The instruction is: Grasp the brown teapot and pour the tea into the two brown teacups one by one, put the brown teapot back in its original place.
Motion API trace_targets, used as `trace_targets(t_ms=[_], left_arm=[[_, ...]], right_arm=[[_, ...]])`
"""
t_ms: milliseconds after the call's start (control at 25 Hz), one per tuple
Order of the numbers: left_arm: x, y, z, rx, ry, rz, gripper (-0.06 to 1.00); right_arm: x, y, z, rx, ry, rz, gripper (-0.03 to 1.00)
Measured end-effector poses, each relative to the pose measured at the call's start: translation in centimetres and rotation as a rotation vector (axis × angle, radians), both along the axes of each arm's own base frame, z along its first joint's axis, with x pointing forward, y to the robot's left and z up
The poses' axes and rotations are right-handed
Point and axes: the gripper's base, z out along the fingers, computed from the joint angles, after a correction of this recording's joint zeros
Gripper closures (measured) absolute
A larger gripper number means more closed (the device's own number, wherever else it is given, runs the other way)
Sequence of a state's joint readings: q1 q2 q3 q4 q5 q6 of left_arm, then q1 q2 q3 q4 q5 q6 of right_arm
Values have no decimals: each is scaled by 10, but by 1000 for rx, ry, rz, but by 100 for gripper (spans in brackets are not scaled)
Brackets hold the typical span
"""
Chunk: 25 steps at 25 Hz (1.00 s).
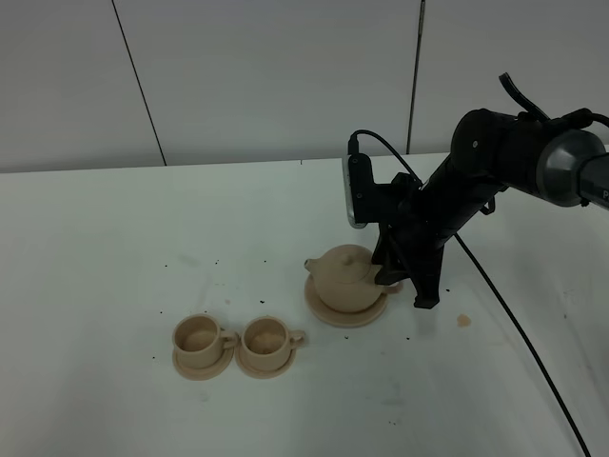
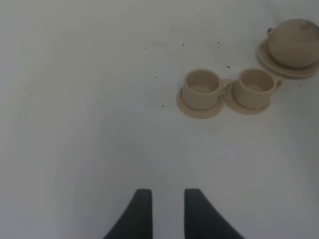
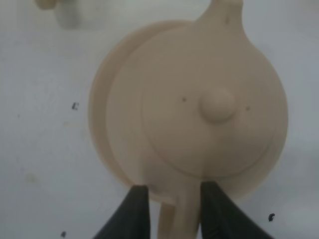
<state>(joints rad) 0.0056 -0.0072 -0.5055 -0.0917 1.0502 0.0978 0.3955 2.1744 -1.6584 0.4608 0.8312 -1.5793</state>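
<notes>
The teapot [image 1: 346, 278] sits on its large saucer [image 1: 322, 313], centre-right of the overhead frame, handle [image 3: 178, 209] turned rightward toward the right pincer [image 3: 174, 186]. The jaws straddle that handle, one each side, narrowly apart; whether they clamp it cannot be confirmed. Of the two, the right arm is plainly nearer.

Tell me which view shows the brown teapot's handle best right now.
The right wrist view: the handle sits between the right gripper's fingers, seen from above. In the exterior high view the gripper hides it behind the brown teapot. The left wrist view catches only the teapot's body at the frame edge, no handle.
</notes>
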Motion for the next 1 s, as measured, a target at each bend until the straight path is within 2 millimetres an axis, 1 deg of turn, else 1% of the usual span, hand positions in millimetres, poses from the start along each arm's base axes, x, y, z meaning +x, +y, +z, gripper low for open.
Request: trace_targets(t_ms=[720,1000], left_arm=[[0,0,0,0,0,0,71],[0,0,0,0,0,0,71]], right_arm=[[2,0,1,4,-19,-1,72],[-1,-1,-5,-2,-16,1,72]])
